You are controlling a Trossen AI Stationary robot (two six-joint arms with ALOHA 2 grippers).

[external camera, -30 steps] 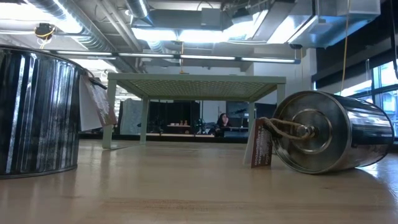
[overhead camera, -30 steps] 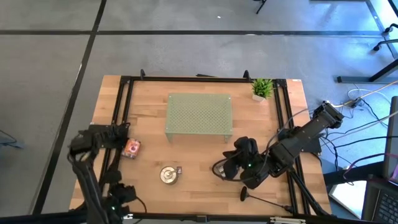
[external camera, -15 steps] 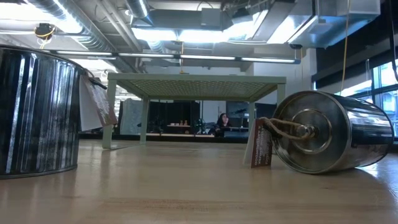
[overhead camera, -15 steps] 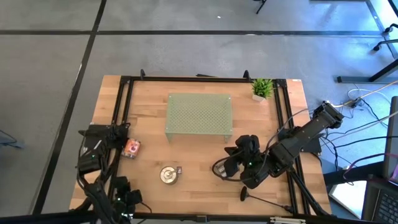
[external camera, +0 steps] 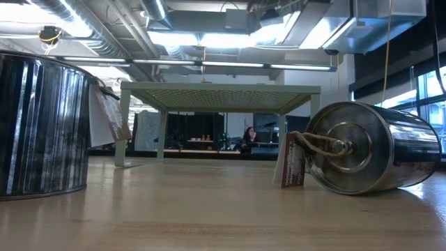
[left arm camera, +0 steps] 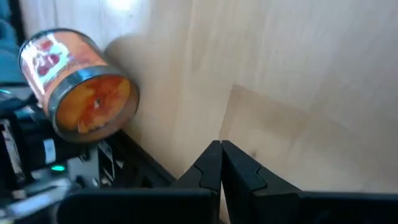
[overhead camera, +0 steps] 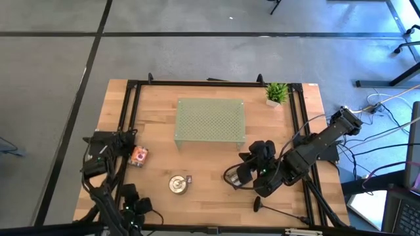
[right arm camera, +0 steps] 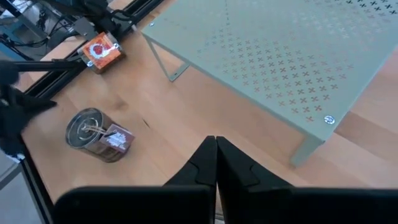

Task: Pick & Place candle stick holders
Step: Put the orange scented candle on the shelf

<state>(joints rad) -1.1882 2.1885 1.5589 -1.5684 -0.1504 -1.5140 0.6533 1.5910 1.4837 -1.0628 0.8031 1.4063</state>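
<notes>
One black candle stick holder lies on its side on the wood near the table's near right corner, its thin stem pointing toward the right edge. My right gripper hangs shut above the table, just far of that holder and clear of it; its fingertips face the green stand. My left gripper is shut and low at the left rail, next to the orange tin, with its tips over bare wood. Neither gripper holds anything.
A green perforated stand fills the table's middle. A silver tin with a tag lies near the front, on its side in the low view. The orange tin sits at the left and a small plant at the far right. Black rails run along the table's sides.
My left arm has sunk toward the table at the left rail, and its gripper stays shut. The right arm has kept its place. No object has moved.
</notes>
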